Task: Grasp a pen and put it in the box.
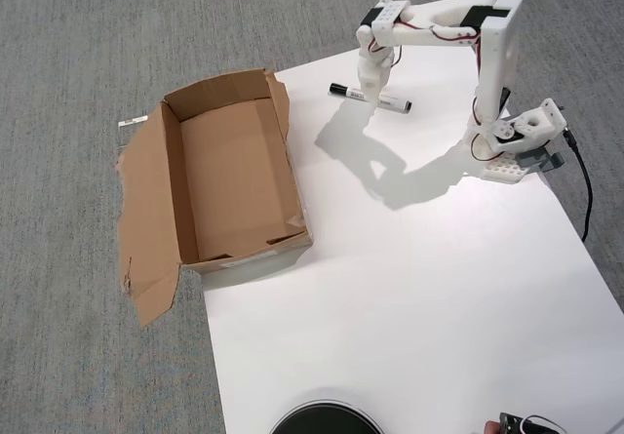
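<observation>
1. Overhead view: the white gripper (367,91) points down at the far edge of the white sheet (409,288), its fingers set over the middle of the pen (370,98).
2. Jaw opening cannot be told from here; the wrist body hides the fingertips, so whether they clamp the barrel or only straddle it is unclear.
3. This pen is a slim white marker with a black cap; the cap sticks out to the left of the jaws and the small dark end tip shows to their right, with the barrel slanting slightly down toward the right. It lies on the sheet.
4. Left of the jaws and nearer the camera's bottom edge sits the brown cardboard box (283,166), open at the top with torn flaps; its near corner is close to the pen's cap but apart from it.
5. Beyond the box, farther left of the jaws, a small white label strip (133,120) lies on the grey carpet (88,44).
6. Right of the jaws the arm's upright link runs down to the arm base (515,141), with a black cable (583,185) trailing off it.
7. Between jaws and base the arm's shadow falls across the sheet.
8. Far below the jaws, at the bottom edge, part of a round black object (327,420) shows.
</observation>
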